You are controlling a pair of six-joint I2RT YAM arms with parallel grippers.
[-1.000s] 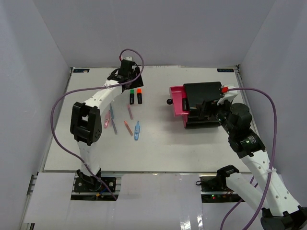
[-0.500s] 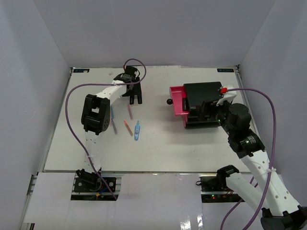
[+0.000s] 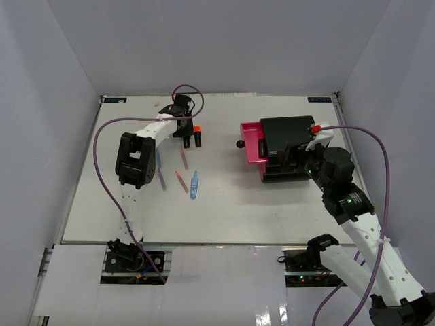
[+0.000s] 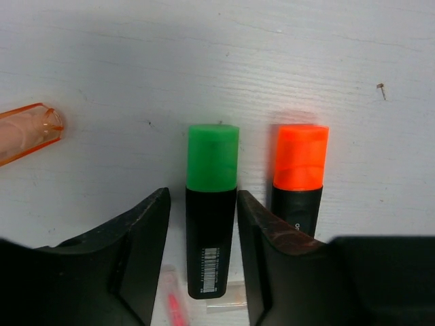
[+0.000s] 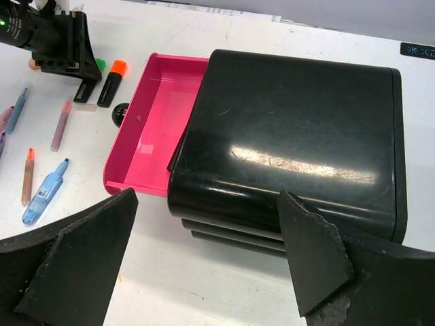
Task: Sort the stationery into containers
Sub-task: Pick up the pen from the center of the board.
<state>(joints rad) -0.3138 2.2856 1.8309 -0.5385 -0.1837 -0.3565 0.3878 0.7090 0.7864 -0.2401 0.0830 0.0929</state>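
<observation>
Two black highlighters lie side by side on the white table, one with a green cap and one with an orange cap. My left gripper straddles the green one; the right finger touches its body and a narrow gap shows at the left finger, so it is still closing. Thin pens and a light-blue piece lie nearer. The black cabinet has its top pink drawer pulled out, holding a black object. My right gripper hovers wide open over the cabinet.
The drawer's round black knob points toward the pens. A translucent salmon pen end lies left of the green highlighter. Grey walls close in the table on three sides. The left arm's purple cable loops over the table's left part.
My left gripper came down from the far edge over the highlighters, and its jaws have narrowed around the green one. The right arm and the cabinet have not moved.
</observation>
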